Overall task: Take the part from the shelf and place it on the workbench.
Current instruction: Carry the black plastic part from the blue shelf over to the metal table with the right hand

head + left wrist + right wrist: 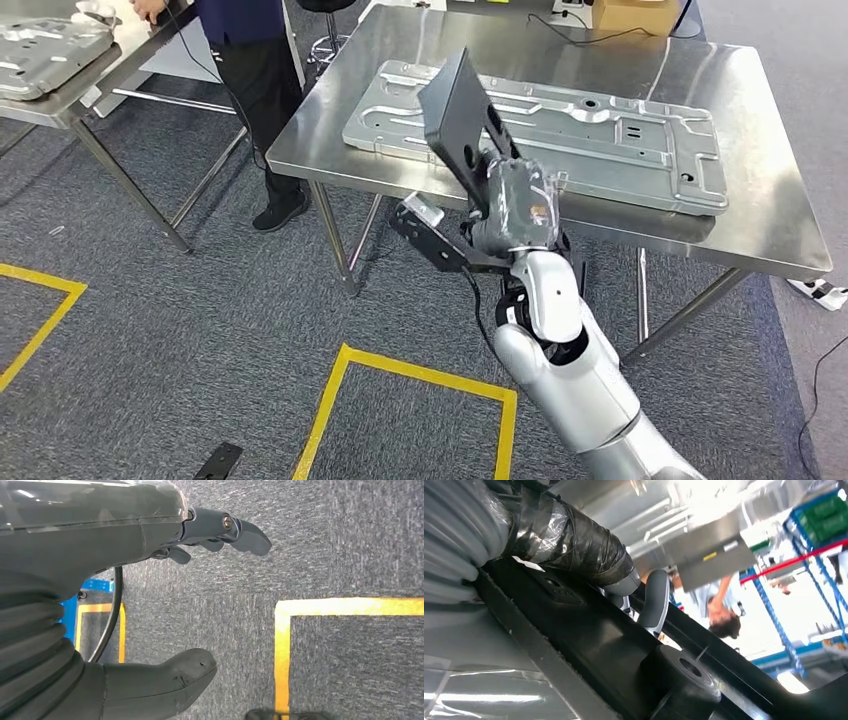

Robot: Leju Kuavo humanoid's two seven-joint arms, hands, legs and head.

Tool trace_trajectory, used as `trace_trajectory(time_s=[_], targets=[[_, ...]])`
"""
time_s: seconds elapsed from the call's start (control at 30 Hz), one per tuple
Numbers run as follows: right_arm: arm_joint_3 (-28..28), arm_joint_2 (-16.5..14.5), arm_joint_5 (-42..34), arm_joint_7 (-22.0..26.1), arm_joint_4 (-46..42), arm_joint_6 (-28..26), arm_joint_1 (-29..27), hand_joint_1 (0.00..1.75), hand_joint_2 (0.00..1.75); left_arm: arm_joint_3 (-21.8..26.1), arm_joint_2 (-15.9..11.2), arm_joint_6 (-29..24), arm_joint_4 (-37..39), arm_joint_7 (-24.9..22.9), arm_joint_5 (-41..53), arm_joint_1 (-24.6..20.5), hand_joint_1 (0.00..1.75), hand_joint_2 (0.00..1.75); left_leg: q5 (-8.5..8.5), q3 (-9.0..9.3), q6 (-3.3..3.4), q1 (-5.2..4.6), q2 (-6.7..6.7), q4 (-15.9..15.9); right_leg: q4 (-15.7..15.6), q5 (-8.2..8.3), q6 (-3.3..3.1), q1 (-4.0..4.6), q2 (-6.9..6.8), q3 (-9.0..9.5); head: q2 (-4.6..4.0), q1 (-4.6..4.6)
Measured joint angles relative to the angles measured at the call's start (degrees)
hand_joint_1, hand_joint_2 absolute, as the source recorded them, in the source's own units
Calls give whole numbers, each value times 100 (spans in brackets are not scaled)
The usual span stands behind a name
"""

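A steel counter (760, 215) fills the upper right of the head view, carrying a large stamped metal panel (590, 130). At frame center, the right hand (515, 205) is clamped on a black flat part (458, 112), holding it tilted over the counter's near edge. In the left wrist view, the left hand (150, 595) hangs over grey carpet, fingers (250, 532) apart, holding nothing.
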State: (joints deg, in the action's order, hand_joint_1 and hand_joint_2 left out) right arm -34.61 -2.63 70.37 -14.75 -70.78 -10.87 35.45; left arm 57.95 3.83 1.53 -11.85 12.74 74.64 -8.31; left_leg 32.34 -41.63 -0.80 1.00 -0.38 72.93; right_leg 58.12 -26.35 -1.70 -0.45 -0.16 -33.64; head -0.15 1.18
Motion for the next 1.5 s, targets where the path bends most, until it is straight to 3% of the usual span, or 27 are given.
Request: trace_trajectory(time_s=[0.03, 0.07, 0.13, 0.2, 0.37, 0.43, 0.5, 0.53, 0.57, 0.6, 0.67, 0.73, 0.8, 0.9, 0.93, 1.0, 1.03, 1.07, 1.1, 1.17, 1.23, 1.37, 1.43, 1.5], targets=[[28, 10, 38, -21, 0, -41, 15, 175, 175, -5, 0, -1, 0, -2, -5, 4, 0, 175, 11, -73, -15, 8, 2, 157, 7, -6, 2, 0, -5, 0, 0, 0], [62, 23, 78, -45, -6, -85, 23, 175, 175, -14, -1, -1, 0, -4, -13, 7, 0, 175, -86, -43, -25, 18, 6, 97, 20, -17, 9, -3, -8, 2, 0, 0], [152, 57, 160, -96, -47, -159, 43, 175, 175, -35, -3, -2, 0, -4, -35, 8, 0, 175, -455, 270, -33, 39, 26, -555, 69, -59, 46, -15, -9, 8, 0, 0], [255, 105, 241, -129, -119, -189, 97, 175, 175, -53, -1, -2, 1, -4, -53, 5, 0, 175, -639, 574, -10, 25, 43, -1158, 137, -104, 105, 0, -3, -15, 0, -2], [426, 235, 326, -153, -242, -158, 255, 175, 175, -75, 4, 2, 2, -4, -58, 14, 0, 175, -612, 654, 173, 18, 21, -1329, 254, -196, 214, 11, 2, -73, 0, 0], [465, 277, 341, -156, -278, -156, 301, 175, 175, -80, 4, 2, 2, -4, -58, 6, 0, 175, -614, 677, 245, 28, 20, -1355, 730, -452, 259, -4, 7, -303, 0, 1], [475, 318, 353, -164, -289, -147, 321, 175, 175, -82, 4, 2, 2, -4, -59, 3, 0, 175, -600, 685, 283, 20, 17, -1355, 1448, -722, 282, -8, 9, -702, 0, 1], [478, 338, 361, -173, -288, -131, 323, 175, 175, -82, 4, 4, 2, -4, -59, 4, 0, 175, -591, 692, 291, 15, 11, -1354, 1664, -740, 284, -12, 9, -846, 0, 0], [482, 359, 371, -181, -287, -104, 330, 175, 175, -82, 4, 8, 2, -4, -60, 4, 0, 175, -579, 703, 295, 11, 2, -1353, 1701, -654, 278, -14, 9, -906, 0, 0], [491, 377, 381, -189, -286, -77, 346, 175, 175, -83, 4, 13, 2, -4, -60, 3, 0, 175, -566, 721, 294, 8, -8, -1352, 1530, -470, 263, -14, 9, -861, 0, 0], [517, 414, 397, -202, -282, -25, 419, 175, 175, -84, 7, 23, 2, -4, -61, -1, 0, 175, -530, 760, 272, -1, -26, -1350, 839, -28, 208, 1, 16, -581, 0, 0], [552, 458, 401, -214, -252, 30, 541, 175, 175, -87, 15, 38, 2, -12, -61, -11, 0, 175, -502, 763, 231, -17, -34, -1342, 319, 144, 160, 34, 21, -363, 0, -1], [604, 495, 397, -226, -173, 90, 642, 175, 175, -90, 24, 59, 2, -28, -61, -23, 0, 175, -491, 758, 176, -25, -33, -1355, 177, 100, 137, 56, 22, -310, 0, -1], [696, 536, 380, -250, -18, 121, 689, 175, 175, -95, 31, 72, 1, -46, -65, -36, 0, 175, -376, 718, 86, -13, -7, -1204, 54, 95, 88, 3, 13, -190, 0, -1], [715, 541, 376, -255, 25, 123, 702, 175, 175, -95, 31, 72, 0, -50, -67, -40, 0, 175, -271, 606, 60, -3, 3, -972, 26, 92, 65, -14, 8, -148, 0, -1], [736, 547, 367, -264, 139, 123, 722, 175, 175, -95, 28, 74, 0, -55, -70, -47, 0, 175, -35, 216, 10, 7, 7, -275, 24, 56, 26, -13, 8, -105, 0, -2], [745, 551, 361, -274, 202, 122, 723, 175, 175, -95, 27, 76, 0, -59, -72, -47, 0, 175, 6, 33, -9, 13, 8, 0, 33, 32, 24, -14, 10, -88, 0, -2], [757, 558, 354, -287, 269, 121, 721, 175, 175, -95, 27, 79, 0, -63, -73, -46, 0, 175, -54, -73, -24, 19, 10, 105, 44, 1, 27, -15, 12, -66, 0, -2], [773, 565, 349, -298, 321, 118, 721, 175, 175, -95, 27, 80, 0, -66, -74, -46, 0, 175, -216, -72, -31, 26, 13, -6, 60, -33, 37, -18, 15, -39, 0, -2], [814, 574, 347, -307, 398, 110, 730, 175, 175, -96, 22, 81, 1, -70, -76, -50, 0, 175, -650, 180, -25, 32, 29, -663, 94, -122, 78, -21, 17, 37, 0, -2], [850, 579, 347, -307, 457, 99, 756, 175, 175, -99, 17, 81, 1, -72, -78, -64, 0, 175, -810, 424, 25, 8, 35, -1189, 125, -192, 142, -3, 21, 76, 0, -1], [887, 588, 343, -308, 539, 78, 768, 175, 175, -114, 19, 83, 1, -79, -78, -76, 0, 175, -725, 549, 189, 0, 10, -1335, 203, -216, 258, 8, 18, 88, 0, -1], [908, 598, 342, -307, 562, 74, 791, 175, 175, -123, 19, 83, 0, -80, -78, -84, 0, 175, -697, 639, 259, 12, 3, -1374, 582, -365, 305, -13, 18, -97, 0, 0], [915, 612, 342, -303, 591, 73, 801, 175, 175, -128, 18, 83, 0, -80, -78, -94, 0, 175, -648, 696, 305, 9, 3, -1380, 1285, -622, 340, -24, 18, -526, 0, 0]])
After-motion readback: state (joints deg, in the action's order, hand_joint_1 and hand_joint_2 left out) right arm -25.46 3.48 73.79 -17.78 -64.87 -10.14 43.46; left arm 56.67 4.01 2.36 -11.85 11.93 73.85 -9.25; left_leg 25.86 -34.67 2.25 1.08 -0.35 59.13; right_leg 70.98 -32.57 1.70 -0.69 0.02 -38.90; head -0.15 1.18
